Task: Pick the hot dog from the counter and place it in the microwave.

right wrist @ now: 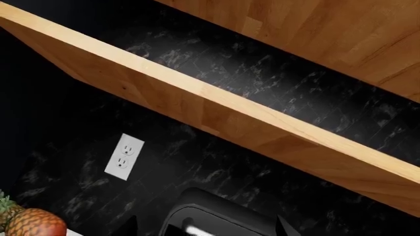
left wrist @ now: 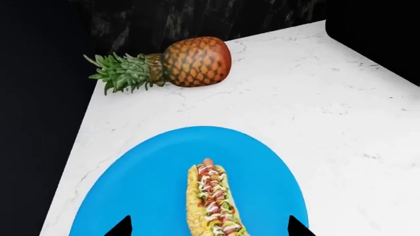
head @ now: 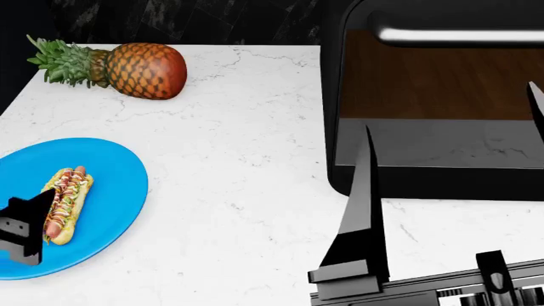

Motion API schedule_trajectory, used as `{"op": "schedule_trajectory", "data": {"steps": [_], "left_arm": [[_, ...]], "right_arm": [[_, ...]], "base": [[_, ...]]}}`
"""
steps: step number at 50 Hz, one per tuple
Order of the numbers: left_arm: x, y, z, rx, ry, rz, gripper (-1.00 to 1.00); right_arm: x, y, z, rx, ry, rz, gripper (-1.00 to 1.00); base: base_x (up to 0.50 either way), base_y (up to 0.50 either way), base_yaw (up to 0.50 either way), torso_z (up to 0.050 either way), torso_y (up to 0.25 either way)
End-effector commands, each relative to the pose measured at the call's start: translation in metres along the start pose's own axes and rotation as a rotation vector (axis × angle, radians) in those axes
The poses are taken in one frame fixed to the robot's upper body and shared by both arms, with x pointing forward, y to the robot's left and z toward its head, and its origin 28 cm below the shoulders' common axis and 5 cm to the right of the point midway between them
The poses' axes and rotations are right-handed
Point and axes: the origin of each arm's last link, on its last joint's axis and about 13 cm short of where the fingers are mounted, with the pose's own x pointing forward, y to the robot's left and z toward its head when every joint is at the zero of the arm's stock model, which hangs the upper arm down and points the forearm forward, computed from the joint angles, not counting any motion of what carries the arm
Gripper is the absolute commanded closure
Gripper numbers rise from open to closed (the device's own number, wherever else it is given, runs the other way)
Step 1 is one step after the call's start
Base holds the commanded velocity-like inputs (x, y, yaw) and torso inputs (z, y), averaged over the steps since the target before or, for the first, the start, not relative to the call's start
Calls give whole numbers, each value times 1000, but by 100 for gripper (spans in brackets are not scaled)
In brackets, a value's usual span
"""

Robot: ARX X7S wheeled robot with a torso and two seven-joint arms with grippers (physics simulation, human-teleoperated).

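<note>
The hot dog (head: 66,203) lies lengthwise on a round blue plate (head: 111,172) at the near left of the white marble counter (head: 255,159). My left gripper (left wrist: 208,227) is open just above it, and the hot dog (left wrist: 211,199) sits between the two dark fingertips (left wrist: 121,227). In the head view only one black part of the left gripper (head: 24,233) shows, beside the bun. The black microwave (head: 425,83) stands at the right with its door closed and the silver handle across the top. My right gripper (head: 449,105) hangs open in front of the door, holding nothing.
A pineapple (head: 127,67) lies on its side at the counter's far left corner, behind the plate. The right wrist view looks up at wooden shelves (right wrist: 229,113), a wall outlet (right wrist: 125,156) and the microwave's top (right wrist: 217,216). A black marble wall backs the counter.
</note>
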Motion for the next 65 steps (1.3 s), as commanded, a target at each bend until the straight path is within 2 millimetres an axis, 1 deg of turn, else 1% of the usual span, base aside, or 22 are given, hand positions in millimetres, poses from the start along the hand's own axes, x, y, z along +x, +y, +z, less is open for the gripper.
{"op": "schedule_trajectory", "data": {"steps": [1,10,15,25,33,41,51,65], "left_arm": [[12,-3,-13,-107,-10,15,-100],[19,1,-24,-123,16,55,-100],[25,-1,-28,-114,34,51,-100],[30,-9,-23,-99,36,19,-100],[42,-8,-32,-99,64,22,-100],[48,-7,-39,-96,88,38,-100],[54,-11,-38,-81,96,32,-100],[61,-11,-45,-80,120,43,-100]], "right_arm": [[2,0,3,5,-26,23,-100],[1,1,3,11,-27,21,-100],[1,2,3,17,-27,21,-100],[1,5,5,32,-27,15,-100],[-1,6,4,34,-23,8,-100],[-2,7,4,38,-20,3,-100],[-6,6,4,44,-15,-4,-100],[-8,8,5,46,-10,-10,-100]], "base": [[0,0,0,0,0],[0,0,0,0,0],[0,0,0,0,0],[0,0,0,0,0],[0,0,0,0,0],[0,0,0,0,0],[0,0,0,0,0],[0,0,0,0,0]]}}
